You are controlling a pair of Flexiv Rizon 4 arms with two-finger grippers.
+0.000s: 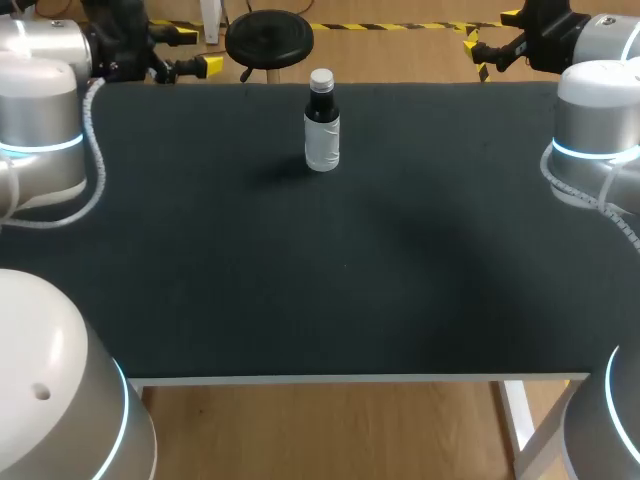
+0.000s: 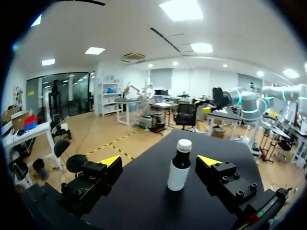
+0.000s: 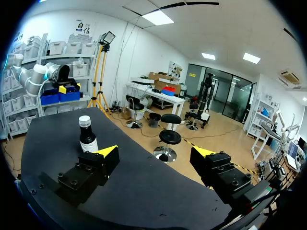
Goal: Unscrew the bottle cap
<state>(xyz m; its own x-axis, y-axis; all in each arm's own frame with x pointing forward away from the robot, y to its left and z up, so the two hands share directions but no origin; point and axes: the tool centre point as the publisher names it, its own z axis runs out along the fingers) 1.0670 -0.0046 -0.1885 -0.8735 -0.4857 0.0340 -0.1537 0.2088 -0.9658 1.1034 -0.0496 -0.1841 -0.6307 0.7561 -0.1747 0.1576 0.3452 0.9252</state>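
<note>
A broad black matte tabletop (image 1: 320,290) is spread beneath both arms. The left arm (image 1: 40,130) is seen at the far left corner and the right arm (image 1: 598,130) at the far right corner, each poised near the tabletop's back edge. The left jaws are spread wide with nothing between them, and the right jaws are likewise wide and empty.

A small dark bottle with a white label (image 1: 322,140) is stood upright near the middle of the back edge, well apart from both. Its long axis is vertical, so the small white screw cap (image 1: 321,78) is presented upward.

From above, the bottle is placed somewhat nearer the left jaws. In the left wrist view it is found ahead, almost in line with the gap. In the right wrist view it is set off to one side, beyond one finger, with its base hidden. The left jaws are therefore judged, tentatively, the better aligned for the body, which would leave the cap to the right jaws.
</note>
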